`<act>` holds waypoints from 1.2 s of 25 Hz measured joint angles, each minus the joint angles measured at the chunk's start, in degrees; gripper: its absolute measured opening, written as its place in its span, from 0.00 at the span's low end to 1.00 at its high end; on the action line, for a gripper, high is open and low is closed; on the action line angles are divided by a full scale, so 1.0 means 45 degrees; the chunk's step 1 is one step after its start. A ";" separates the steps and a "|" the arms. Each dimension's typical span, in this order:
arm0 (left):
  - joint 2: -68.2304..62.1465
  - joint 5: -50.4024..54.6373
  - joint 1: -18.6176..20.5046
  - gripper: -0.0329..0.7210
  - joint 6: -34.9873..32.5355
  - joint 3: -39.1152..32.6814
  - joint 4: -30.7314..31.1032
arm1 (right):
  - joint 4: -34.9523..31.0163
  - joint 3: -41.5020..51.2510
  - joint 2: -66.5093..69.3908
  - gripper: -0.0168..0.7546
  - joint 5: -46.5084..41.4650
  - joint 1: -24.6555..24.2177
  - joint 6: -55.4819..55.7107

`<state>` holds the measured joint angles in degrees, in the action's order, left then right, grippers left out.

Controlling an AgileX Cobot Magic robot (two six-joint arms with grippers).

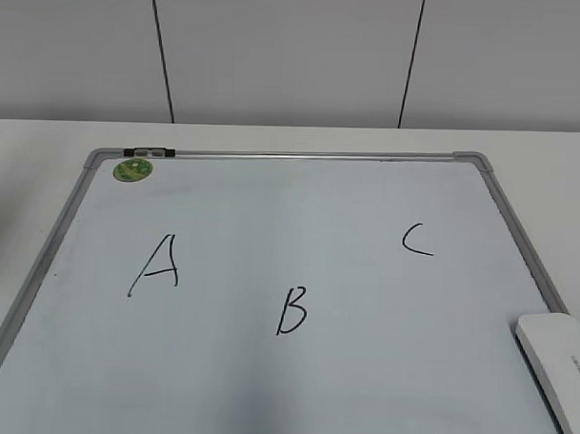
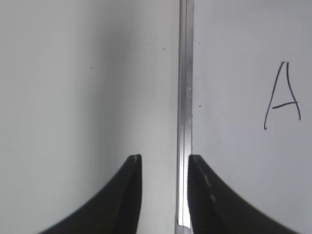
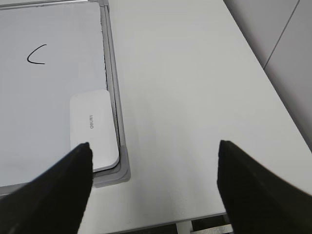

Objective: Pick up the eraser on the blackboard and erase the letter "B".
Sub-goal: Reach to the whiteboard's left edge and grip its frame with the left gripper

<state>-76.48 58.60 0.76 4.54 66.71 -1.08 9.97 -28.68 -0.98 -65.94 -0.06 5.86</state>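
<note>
The right pincer (image 3: 152,168) hangs with its jaws spread wide and nothing between them, over bare worktop (image 3: 195,97) just outside the blackboard (image 3: 48,97); the left pincer (image 2: 164,165) is parted far less, also grasping nothing, its two tips straddling the board's metal edge rail near the "A" (image 2: 282,95). In the exterior view the blackboard (image 1: 271,207) fills most of the worktop, and neither arm shows there. The eraser (image 1: 556,364) lies on the board in its corner at about 10 o'clock of that view, tucked against the frame. The letter "B" (image 1: 292,310) sits near the middle, toward 6 o'clock, well apart from the eraser. From the right wrist view a white box lies at about 10 o'clock of the pincer's midpoint, close beside the left-hand finger, its long axis running along the frame rail, roughly 12 to 6. I judge the left arm clearly the nearer one. The coming move likely calls for a shift of the left arm toward the board's far left corner so the jaws close on the eraser. The frame rail close beside it could crowd the outer finger.
</note>
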 joint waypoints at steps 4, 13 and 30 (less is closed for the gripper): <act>-0.1347 -0.0031 0.0000 0.36 0.0000 0.0781 -0.0018 | 0.0000 0.0000 0.0000 0.79 0.0000 0.0000 0.0000; -0.3894 0.0067 -0.0548 0.36 0.0000 0.2525 -0.0074 | 0.0000 0.0000 0.0000 0.79 0.0000 0.0000 0.0000; -0.7358 -0.0231 -0.0577 0.36 -0.0151 0.3602 -0.0045 | 0.0000 0.0000 0.0000 0.79 0.0000 0.0000 0.0000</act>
<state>-109.59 57.55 -1.84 3.86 82.91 -1.29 9.97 -28.68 -0.98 -65.94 -0.06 5.86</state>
